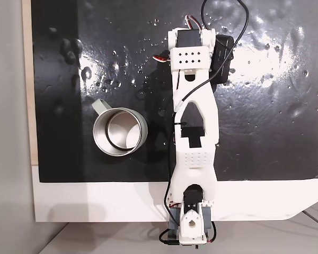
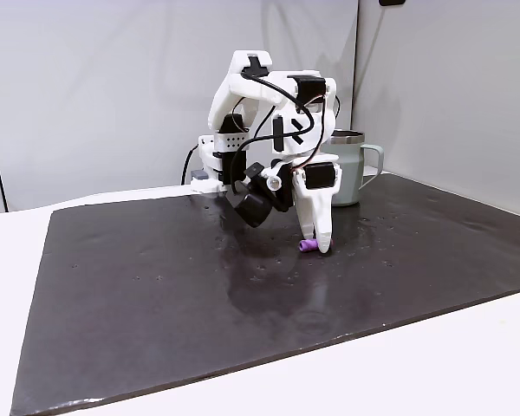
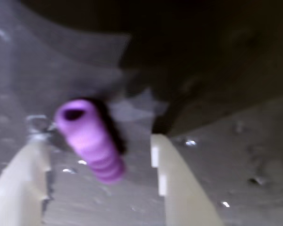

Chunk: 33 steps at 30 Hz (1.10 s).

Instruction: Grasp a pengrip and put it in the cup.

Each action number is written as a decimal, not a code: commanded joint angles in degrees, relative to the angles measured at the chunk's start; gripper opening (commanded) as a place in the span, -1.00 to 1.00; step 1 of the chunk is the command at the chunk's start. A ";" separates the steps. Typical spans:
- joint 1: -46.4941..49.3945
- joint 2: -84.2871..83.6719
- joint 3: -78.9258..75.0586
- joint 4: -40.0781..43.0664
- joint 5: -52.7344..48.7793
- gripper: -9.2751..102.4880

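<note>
I see the purple pengrip [image 3: 90, 140] lying on the dark mat [image 2: 156, 286] between my tool's [image 3: 101, 160] parted, unclenched fingers, long axis slanting — open end up-left in the wrist view, cup [image 1: 119, 132] well apart.

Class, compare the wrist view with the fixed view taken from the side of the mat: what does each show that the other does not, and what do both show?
Wrist view alone: the pengrip's open hollow end and ribbed body, lying between the two pale fingers with a gap on each side, so the gripper is open around it.

Side fixed view alone: the silvery cup standing behind the arm, the whole black mat and the white wall.

Both: the purple pengrip on the mat at the fingers' tips.
</note>
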 commanded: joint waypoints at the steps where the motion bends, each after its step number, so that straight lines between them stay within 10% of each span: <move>1: 0.26 -0.26 -0.26 -2.20 -1.23 -0.65; 33: -4.22 39.99 -7.38 16.87 -5.80 -0.83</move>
